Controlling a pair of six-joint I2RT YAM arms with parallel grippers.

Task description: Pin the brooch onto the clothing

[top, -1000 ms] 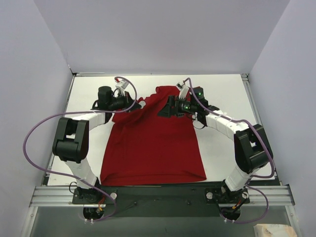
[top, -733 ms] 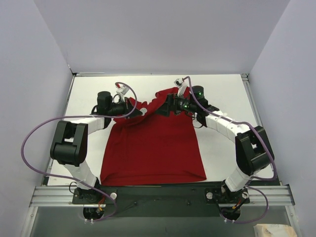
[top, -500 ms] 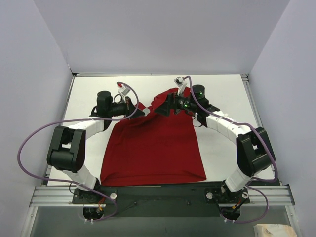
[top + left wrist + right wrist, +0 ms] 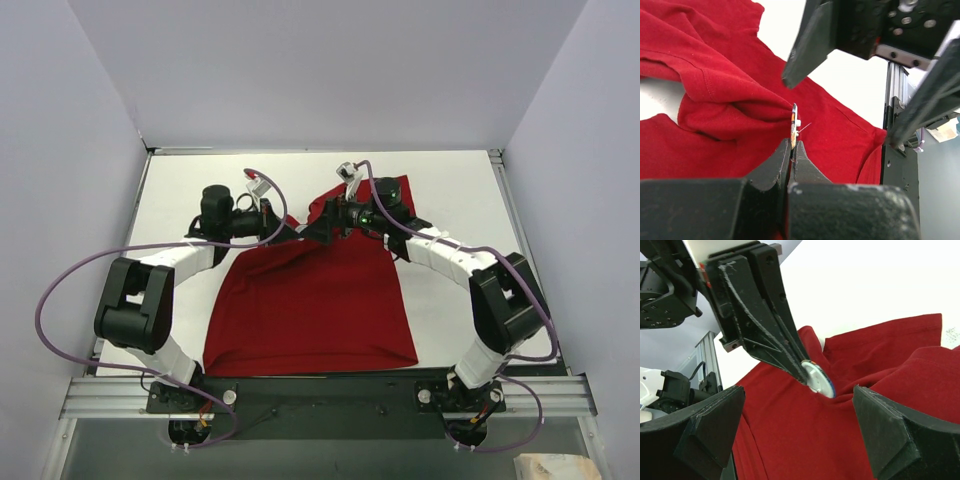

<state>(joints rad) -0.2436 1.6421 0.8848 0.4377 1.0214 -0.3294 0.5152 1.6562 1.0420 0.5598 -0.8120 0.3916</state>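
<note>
The left gripper (image 4: 791, 148) reaches in from the left side to the far middle of the white table (image 4: 450, 190). Its two fingers are pressed tight together, and they pinch the bottom edge of the brooch (image 4: 794, 126). The brooch is a tiny round badge. It stands up on its edge above the finger tips, so the left wrist camera sees only its thin side, with a bit of orange on it. A thin pin sticks out from that side, pointing right and a little up in that view, toward the other arm. In the right wrist view the flat round face of the brooch looks pale and shiny, and it is turned toward that camera. A raised fold of the red T-shirt (image 4: 310, 300) touches the other face of the brooch. The T-shirt lies long ways from near to far. Its straight bottom hem is at the near end, by the arm bases, and that part lies flat. The far end is bunched up and wrinkled between the two arms. The right gripper (image 4: 318, 228) comes in from the right and faces the left one, very close to it. Its fingers are spread wide apart and hold nothing. The brooch sits just in front of the gap between them.
</note>
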